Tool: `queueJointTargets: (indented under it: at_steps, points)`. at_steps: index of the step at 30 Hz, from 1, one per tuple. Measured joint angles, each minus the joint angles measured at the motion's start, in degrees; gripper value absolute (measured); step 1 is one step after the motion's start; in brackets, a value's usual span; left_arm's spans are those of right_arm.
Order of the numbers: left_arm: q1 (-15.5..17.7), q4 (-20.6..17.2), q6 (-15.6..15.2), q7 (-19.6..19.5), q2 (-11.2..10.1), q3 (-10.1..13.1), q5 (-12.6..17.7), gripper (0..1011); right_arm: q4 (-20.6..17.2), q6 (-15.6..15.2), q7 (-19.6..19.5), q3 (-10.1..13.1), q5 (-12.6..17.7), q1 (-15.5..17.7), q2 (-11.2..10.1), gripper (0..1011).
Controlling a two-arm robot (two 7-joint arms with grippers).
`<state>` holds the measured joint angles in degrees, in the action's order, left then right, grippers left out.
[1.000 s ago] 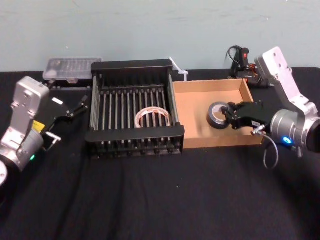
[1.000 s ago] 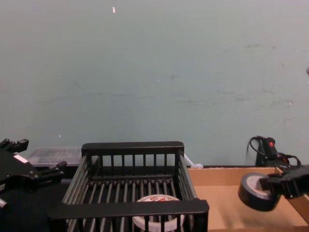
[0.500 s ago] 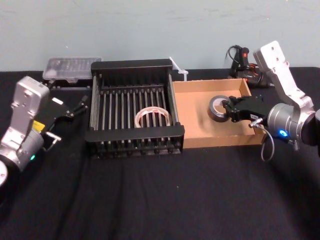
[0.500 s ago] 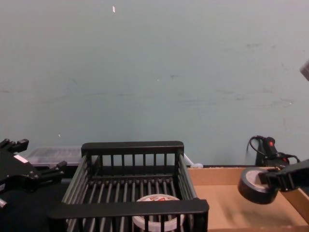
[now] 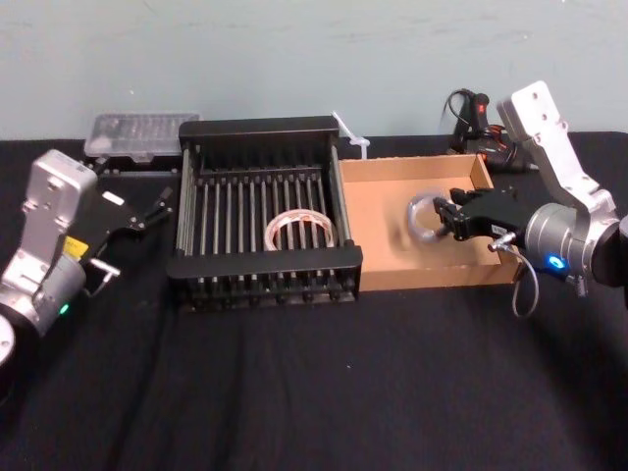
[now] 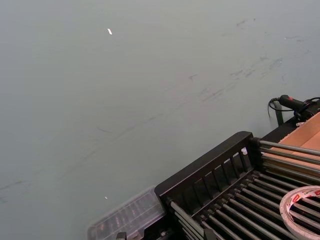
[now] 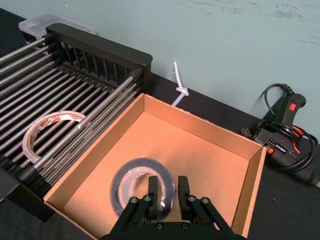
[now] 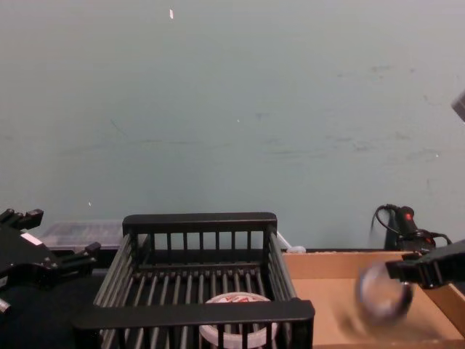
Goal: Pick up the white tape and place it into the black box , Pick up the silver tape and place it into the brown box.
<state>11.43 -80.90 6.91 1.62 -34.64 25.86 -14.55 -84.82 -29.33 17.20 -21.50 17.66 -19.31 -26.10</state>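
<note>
The silver tape [image 7: 127, 182] is seen loose in the brown box [image 7: 200, 155] just under the right hand [image 7: 168, 187], which is opened a little with nothing held, so it is best lifted straight up, while the left hand [image 5: 149, 209] is parked open near the left edge of the bench [image 5: 294, 392].

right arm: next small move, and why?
Probably lift the right gripper clear of the brown box. Its fingers stand apart, and the motion-blurred silver tape looks free below them, inside the box walls. The white tape lies in the black box.
</note>
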Motion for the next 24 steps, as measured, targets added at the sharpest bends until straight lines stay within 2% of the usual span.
queueJointTargets:
  at_steps: [1,2,5,6,12,13,15,16,19,24]
  points:
    - [0.0,0.0,0.0,0.0,0.0,0.0,0.0,1001,0.0,0.0,0.0,0.0,0.0,0.0,0.0,257]
    - [0.0,0.0,0.0,0.0,0.0,0.0,0.0,1001,0.0,0.0,0.0,0.0,0.0,0.0,0.0,316]
    - [0.0,0.0,0.0,0.0,0.0,0.0,0.0,1001,0.0,0.0,0.0,0.0,0.0,0.0,0.0,372]
    - [0.0,0.0,0.0,0.0,0.0,0.0,0.0,1002,0.0,0.0,0.0,0.0,0.0,0.0,0.0,432]
    - [0.0,0.0,0.0,0.0,0.0,0.0,0.0,1001,-0.1,0.0,0.0,0.0,0.1,0.1,-0.1,592]
    - [0.0,0.0,0.0,0.0,0.0,0.0,0.0,1001,-0.1,0.0,0.1,0.0,0.1,0.1,-0.1,653]
    - [0.0,0.0,0.0,0.0,0.0,0.0,0.0,1001,-0.1,0.0,0.1,-0.1,0.1,0.1,-0.1,712]
    - [0.0,0.0,0.0,0.0,0.0,0.0,0.0,1001,-0.1,0.0,0.1,-0.1,0.1,0.1,-0.1,712]
    - [0.0,0.0,0.0,0.0,0.0,0.0,0.0,1001,-0.1,0.0,0.1,0.0,0.1,0.1,-0.1,844]
    - [0.0,0.0,0.0,0.0,0.0,0.0,0.0,1001,-0.1,0.0,0.1,-0.1,0.1,0.1,-0.1,960]
